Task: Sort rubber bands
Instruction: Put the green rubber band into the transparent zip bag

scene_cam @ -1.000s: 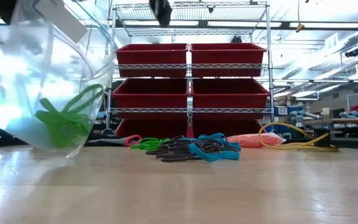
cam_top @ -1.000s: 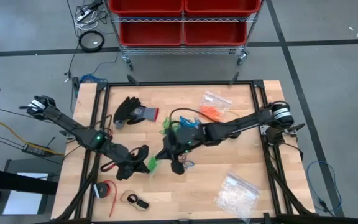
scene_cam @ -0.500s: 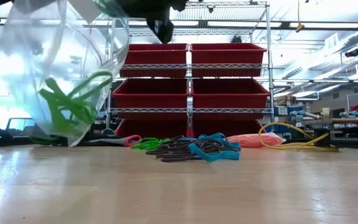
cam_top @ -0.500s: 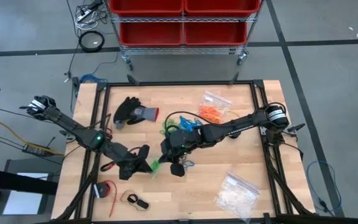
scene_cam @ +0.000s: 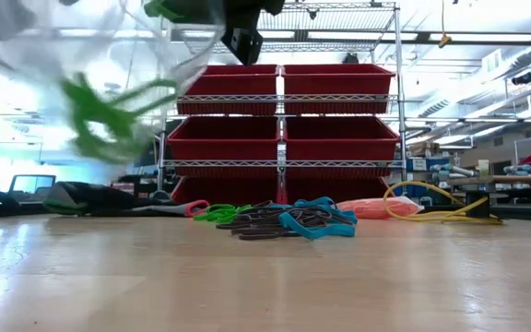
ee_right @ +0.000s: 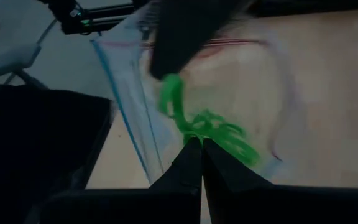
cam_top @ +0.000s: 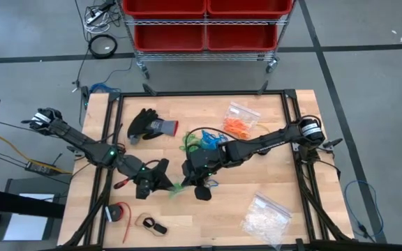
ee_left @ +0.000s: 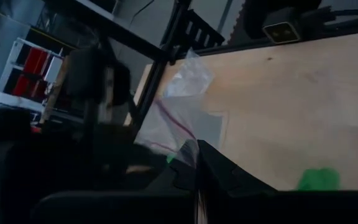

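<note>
Clear plastic bag [scene_cam: 109,83] with green rubber bands [scene_cam: 100,115] inside hangs off the table, both pinched-shut claws gripping it: left claw [cam_top: 160,183] on one edge, right claw [cam_top: 187,183] just beside it. Beyond them, more rubber bands [scene_cam: 279,219] lie heaped on the wooden table [scene_cam: 265,277].

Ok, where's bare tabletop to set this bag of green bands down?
Bare wood lies between both grippers and the clear bag of whitish pieces, and along the table's near edge. Another patch lies between the black glove and the bag of orange bands. The centre is crowded: left gripper, right gripper, loose band pile.
</note>
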`<state>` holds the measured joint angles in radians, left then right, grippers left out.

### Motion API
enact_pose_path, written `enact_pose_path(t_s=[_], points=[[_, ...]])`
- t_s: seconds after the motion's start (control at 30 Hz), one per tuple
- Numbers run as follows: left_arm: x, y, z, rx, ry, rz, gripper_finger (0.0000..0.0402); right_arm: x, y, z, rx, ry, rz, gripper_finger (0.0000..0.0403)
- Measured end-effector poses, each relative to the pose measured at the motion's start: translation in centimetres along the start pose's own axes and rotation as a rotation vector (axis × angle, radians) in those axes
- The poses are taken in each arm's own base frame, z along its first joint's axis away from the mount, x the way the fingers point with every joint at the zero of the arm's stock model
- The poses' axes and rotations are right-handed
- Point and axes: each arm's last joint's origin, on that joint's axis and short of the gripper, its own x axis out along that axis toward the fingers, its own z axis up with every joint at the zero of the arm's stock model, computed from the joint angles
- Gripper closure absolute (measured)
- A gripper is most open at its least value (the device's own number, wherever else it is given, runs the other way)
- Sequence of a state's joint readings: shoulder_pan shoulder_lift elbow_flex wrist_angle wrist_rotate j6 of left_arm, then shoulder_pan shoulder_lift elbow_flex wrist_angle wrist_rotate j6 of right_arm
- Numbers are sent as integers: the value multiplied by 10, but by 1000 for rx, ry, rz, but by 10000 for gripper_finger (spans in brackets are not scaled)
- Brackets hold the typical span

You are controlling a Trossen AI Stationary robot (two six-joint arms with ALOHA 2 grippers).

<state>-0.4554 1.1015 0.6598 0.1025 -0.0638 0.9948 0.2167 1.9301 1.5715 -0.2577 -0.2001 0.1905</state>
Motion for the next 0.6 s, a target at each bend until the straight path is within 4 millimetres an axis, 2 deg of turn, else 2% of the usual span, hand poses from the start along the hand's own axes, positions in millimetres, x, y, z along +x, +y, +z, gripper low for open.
enact_pose_path(t_s=[0.27, 0.37, 0.6], points=[[0, 4, 0, -8, -20, 30, 386, 1, 5, -3, -2, 20, 19, 403], [0, 4, 1, -9, -44, 24, 386, 1, 7, -3, 7, 13, -28, 401], [0, 3, 1, -16, -58, 1, 386, 3, 13, -6, -19, 23, -74, 339]])
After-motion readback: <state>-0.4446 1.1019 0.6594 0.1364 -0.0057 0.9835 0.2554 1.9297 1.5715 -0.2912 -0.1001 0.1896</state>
